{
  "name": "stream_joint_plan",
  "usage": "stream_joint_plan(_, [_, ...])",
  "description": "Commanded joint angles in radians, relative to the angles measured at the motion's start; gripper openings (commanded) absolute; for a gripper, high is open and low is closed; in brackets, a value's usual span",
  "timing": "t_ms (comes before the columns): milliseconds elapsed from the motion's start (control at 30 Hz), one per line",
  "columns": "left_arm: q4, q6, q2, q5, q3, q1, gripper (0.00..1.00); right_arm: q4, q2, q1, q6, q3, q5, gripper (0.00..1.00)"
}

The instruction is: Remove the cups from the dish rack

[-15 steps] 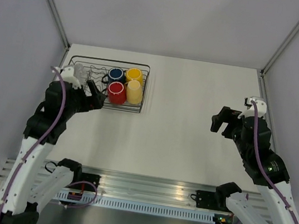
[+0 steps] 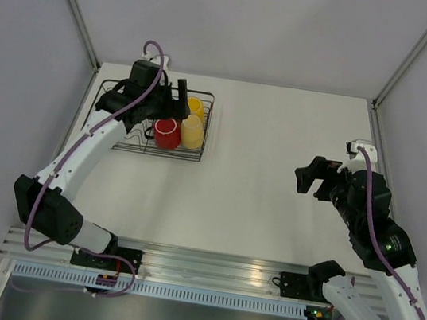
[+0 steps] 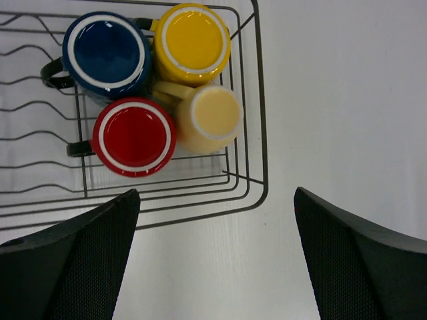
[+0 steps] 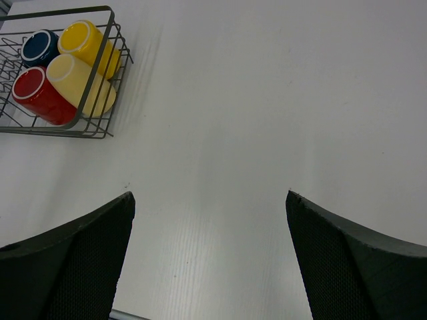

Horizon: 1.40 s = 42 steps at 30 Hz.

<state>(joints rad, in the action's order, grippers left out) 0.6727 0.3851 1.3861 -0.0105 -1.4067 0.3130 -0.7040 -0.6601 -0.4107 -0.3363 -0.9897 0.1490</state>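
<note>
The rectangular black wire dish rack sits at the table's far left corner. The left gripper hangs over the rack's right end, jaws spread wide, gripping nothing. Clustered there, apparently bottoms up, are the dark blue mug, bright yellow mug, red mug and pale cream-yellow mug (the last two nearer). Towards the right edge hovers the right gripper, jaws likewise spread and empty.
</note>
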Motion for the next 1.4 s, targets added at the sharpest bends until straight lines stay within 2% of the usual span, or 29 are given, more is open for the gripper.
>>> stream_joint_plan(0, [-0.013,-0.132,0.097,-0.023,-0.115,0.037,1.0,0.014,0.007,-0.004,0.011,0.002,-0.04,0.98])
stream_joint_plan(133, [-0.012,-0.234,0.191,-0.045,-0.167,0.083,1.0,0.011,0.017,-0.004,0.014,0.005,-0.052,0.98])
stream_joint_plan(267, [-0.013,-0.291,0.267,-0.088,-0.198,0.083,1.0,0.008,0.022,-0.004,0.011,0.005,-0.072,0.98])
stream_joint_plan(400, [-0.009,-0.353,0.355,-0.059,-0.232,0.083,1.0,0.001,0.024,-0.004,0.013,0.008,-0.083,0.98])
stream_joint_plan(933, [-0.028,-0.364,0.556,0.064,-0.296,0.041,1.0,0.0,0.034,-0.004,0.028,0.017,-0.094,0.98])
stream_joint_plan(1367, [-0.022,-0.345,0.62,0.058,-0.299,0.054,0.96,0.011,0.034,-0.004,0.029,0.029,-0.098,0.98])
